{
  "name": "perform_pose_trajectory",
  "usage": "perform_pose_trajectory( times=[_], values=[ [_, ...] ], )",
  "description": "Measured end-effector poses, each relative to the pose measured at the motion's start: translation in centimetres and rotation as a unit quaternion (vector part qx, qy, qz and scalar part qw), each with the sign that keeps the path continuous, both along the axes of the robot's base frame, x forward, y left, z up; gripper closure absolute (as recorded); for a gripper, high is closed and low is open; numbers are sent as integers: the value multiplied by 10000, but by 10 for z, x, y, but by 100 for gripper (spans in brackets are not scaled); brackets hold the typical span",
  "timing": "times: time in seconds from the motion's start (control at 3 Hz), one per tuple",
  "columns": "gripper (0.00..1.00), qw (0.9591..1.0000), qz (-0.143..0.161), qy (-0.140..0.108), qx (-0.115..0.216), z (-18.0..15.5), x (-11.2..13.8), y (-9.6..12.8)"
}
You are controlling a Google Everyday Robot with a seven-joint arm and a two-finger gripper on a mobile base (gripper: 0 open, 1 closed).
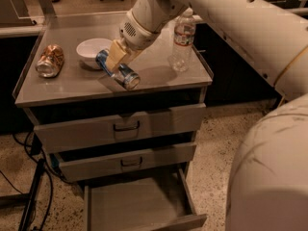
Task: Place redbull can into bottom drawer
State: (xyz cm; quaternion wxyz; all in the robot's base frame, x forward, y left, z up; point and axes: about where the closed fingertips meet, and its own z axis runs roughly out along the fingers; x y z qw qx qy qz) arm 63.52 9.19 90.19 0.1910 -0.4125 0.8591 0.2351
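The arm (226,13) is a chain of fat, glossy off-white shells — rounded, with a few small dark holes. Its wrist housing (137,20) bears a patch of dotted perforations; the gripper (117,64), at the arm's lower end left of centre, has flat tan fingers (114,57).

I counted 2 cans, the redbull can (129,77) and a copper can (50,60) — 1 bowl (91,50), 1 bottle (183,40), 3 drawers (120,129) — 1 gripper (114,64) clasping the redbull can.

In dim warm overhead light, the hand (114,64) gripping the glinting redbull can (128,76) shadows the cabinet top (67,86) beneath it.
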Motion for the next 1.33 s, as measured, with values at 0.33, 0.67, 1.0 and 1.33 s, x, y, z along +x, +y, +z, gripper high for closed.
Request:
perform_pose_trajectory(
  times=[0.33,0.67,1.0,1.33],
  values=[
    [100,9999,14,-114,-76,11,-17,-2],
    [100,10000,7,60,-7,6,-46,0],
    [100,9993,29,332,138,-13,-71,5],
    [100,9969,112,696,337,-43,-89,16]
  ],
)
